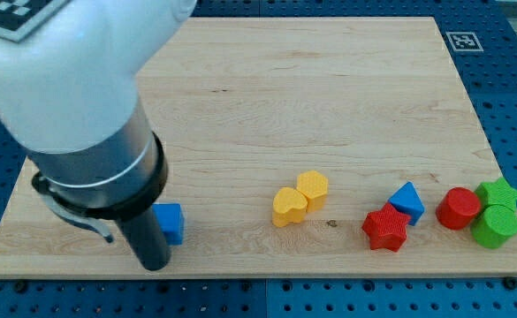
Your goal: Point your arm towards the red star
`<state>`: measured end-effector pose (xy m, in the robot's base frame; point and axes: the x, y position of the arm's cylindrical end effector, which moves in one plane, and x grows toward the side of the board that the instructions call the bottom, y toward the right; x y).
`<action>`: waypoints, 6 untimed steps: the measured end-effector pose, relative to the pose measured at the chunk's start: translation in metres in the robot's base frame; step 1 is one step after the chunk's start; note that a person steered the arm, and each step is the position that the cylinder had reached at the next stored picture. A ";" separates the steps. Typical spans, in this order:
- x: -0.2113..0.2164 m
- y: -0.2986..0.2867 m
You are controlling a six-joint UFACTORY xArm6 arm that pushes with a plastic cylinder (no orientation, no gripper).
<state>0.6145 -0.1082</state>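
Observation:
The red star (385,229) lies near the view's bottom right on the wooden board (311,97). My tip (155,264) stands at the view's bottom left, far left of the star, touching or just beside the blue block (171,222). The arm's white and black body covers the view's upper left.
A blue triangular block (407,200) sits just above right of the red star. A red cylinder (459,208), a green star (499,192) and a green cylinder (495,226) cluster at the right edge. A yellow heart (289,206) and a yellow hexagon (312,188) sit mid-board.

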 end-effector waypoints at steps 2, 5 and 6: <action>0.002 0.039; 0.002 0.056; 0.002 0.063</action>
<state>0.6166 -0.0454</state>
